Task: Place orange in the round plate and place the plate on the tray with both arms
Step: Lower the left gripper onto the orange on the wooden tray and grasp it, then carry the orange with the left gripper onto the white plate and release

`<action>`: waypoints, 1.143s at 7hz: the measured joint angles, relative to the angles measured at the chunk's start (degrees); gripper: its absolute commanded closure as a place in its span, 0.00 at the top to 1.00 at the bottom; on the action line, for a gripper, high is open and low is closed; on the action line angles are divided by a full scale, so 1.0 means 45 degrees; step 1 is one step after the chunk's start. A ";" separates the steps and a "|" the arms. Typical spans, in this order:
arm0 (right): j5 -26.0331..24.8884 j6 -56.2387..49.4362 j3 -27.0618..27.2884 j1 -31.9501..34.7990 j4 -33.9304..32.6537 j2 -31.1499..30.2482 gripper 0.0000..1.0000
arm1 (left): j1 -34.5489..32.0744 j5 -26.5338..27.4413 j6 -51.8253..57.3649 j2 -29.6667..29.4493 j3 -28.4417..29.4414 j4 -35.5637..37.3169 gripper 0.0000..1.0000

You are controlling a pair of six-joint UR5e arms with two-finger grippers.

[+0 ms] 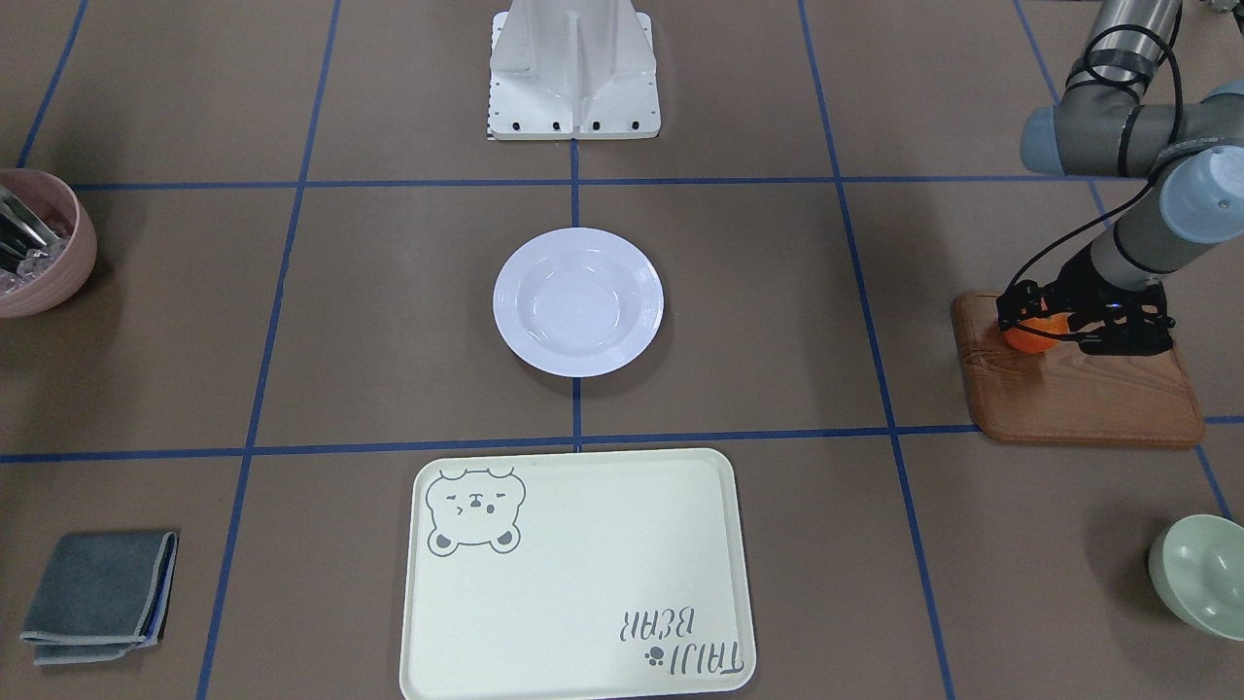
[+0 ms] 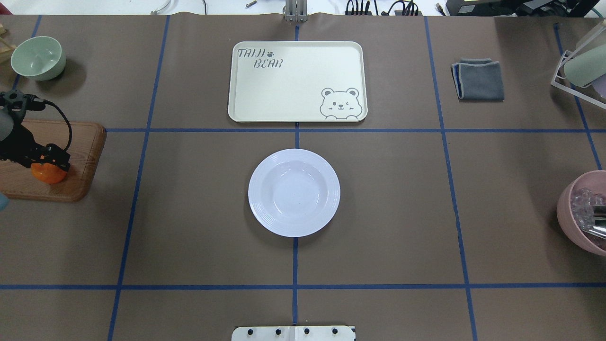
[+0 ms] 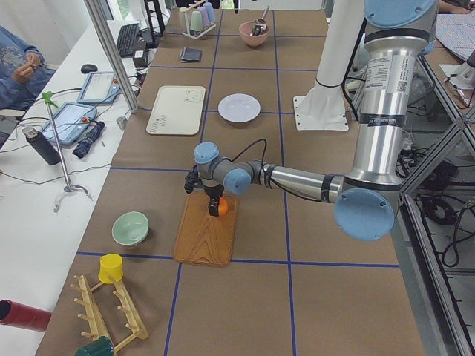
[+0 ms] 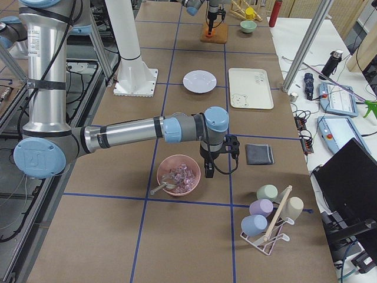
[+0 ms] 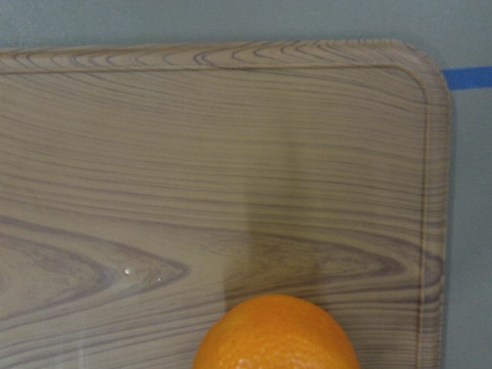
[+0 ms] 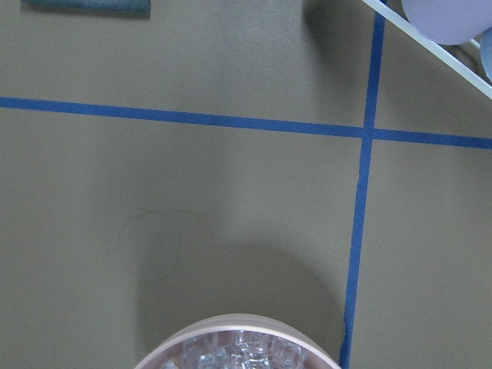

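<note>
**A:** Starting on the robot's left, how is the orange [image 5: 277, 334] going to handle?

**B:** It is sitting on the wooden board [image 1: 1088, 399] at the left end of the worktop [image 2: 189, 213]. I am judging it light and firm with a little give. It is round enough to roll if nudged. Taking it across its widest middle, and gently, looks best.

**A:** And the left claw [image 1: 1036, 324]?

**B:** It is reaching down over the fruit with its jaws straddling it, spread only about as wide as the orange itself. I cannot tell whether the pads are actually pressing on the skin. The orange is resting on the board, not lifted.

**A:** What is lying in the middle?

**B:** The round plate [image 2: 294, 192] is lying at the centre with nothing in it, well apart from the orange. The tray [image 2: 297, 80] is lying just beyond it, on the side away from the robot. The plate is looking stiff, glossy and probably slippery, and it may be breakable. The wide ridged rim is offering the best hold, with one claw pinching each side.

**A:** And on the right?

**B:** The right claw [image 4: 208, 170] is hanging just beside the pink bowl [image 2: 568, 213] and appears to be touching nothing. Only the side view is showing it, and it is wide open.
</note>
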 measured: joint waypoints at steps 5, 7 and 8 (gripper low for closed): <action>-0.0009 0.0000 0.0010 0.0000 0.0000 0.0031 1.00 | 0.0005 -0.0573 -0.0141 -0.0246 -0.0486 0.0595 0.00; -0.0014 0.0016 0.0027 -0.0038 0.0000 0.0125 1.00 | 0.0052 -0.1276 -0.1100 -0.1754 -0.1657 0.3024 0.00; -0.0017 0.0066 0.0031 -0.0131 0.0000 0.0230 1.00 | 0.0434 -0.1337 -0.2388 -0.2772 -0.2038 0.3723 0.00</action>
